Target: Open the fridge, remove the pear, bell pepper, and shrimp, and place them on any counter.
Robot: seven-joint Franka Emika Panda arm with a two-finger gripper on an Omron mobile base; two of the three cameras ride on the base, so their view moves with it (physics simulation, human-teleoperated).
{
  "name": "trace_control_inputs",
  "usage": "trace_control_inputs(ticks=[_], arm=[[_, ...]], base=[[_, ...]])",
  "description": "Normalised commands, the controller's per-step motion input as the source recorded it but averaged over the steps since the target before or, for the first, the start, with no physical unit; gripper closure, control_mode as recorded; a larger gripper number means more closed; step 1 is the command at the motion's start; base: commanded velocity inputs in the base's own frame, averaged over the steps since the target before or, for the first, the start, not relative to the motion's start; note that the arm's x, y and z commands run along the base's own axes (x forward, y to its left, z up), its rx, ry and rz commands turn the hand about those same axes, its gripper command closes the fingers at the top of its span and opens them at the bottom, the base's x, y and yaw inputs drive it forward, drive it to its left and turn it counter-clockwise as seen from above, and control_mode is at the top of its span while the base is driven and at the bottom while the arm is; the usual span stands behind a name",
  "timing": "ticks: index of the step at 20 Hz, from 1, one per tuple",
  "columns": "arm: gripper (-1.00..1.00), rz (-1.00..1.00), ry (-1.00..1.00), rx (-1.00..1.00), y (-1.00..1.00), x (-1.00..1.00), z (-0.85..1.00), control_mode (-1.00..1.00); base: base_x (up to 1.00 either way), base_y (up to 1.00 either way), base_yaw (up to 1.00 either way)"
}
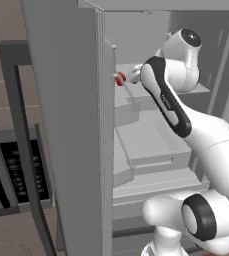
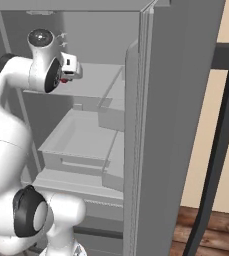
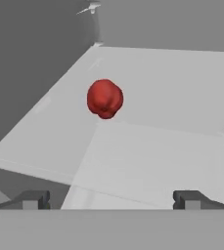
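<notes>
The claw [image 3: 111,199] is spread wide and grips nothing; in the hand view its two dark finger tips [image 3: 34,199] stand far apart at the bottom, with bare shelf between them. Ahead of the tips, well apart from them, one bell pepper [image 3: 104,98] sits on the pale grey shelf [image 3: 172,107], near the left inner wall of the fridge. It is red, rounded and glossy, and nothing touches it.

From the left base view, the same single bell pepper [image 1: 120,79] shows as a small red spot just past the edge of the open left door [image 1: 71,115], with the white hand close beside it. One white arm [image 1: 186,120] reaches up from the base into the open fridge [image 1: 151,145].

In the right base view the hand sits at the level of the upper shelf, and a sliver of red [image 2: 64,80] peeks from under it. Below lie two grey drawers, one above the other. Both doors stand open, and the right door [image 2: 176,125] carries one dark bar handle [image 2: 221,140].
</notes>
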Motion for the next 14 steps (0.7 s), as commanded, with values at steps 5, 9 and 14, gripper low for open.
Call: trace_control_inputs(ticks=[5,9,14], arm=[[-1.0,0.0,0.0,-0.01,0.4,0.14,0.0,-1.0],[-1.0,0.0,0.0,-0.01,0.36,0.16,0.0,-1.0],[-1.0,0.0,0.03,0.0,0.12,0.22,0.0,-1.0]], base=[[0.0,0.0,0.0],[0.0,0.0,0.0],[0.0,0.0,0.0]])
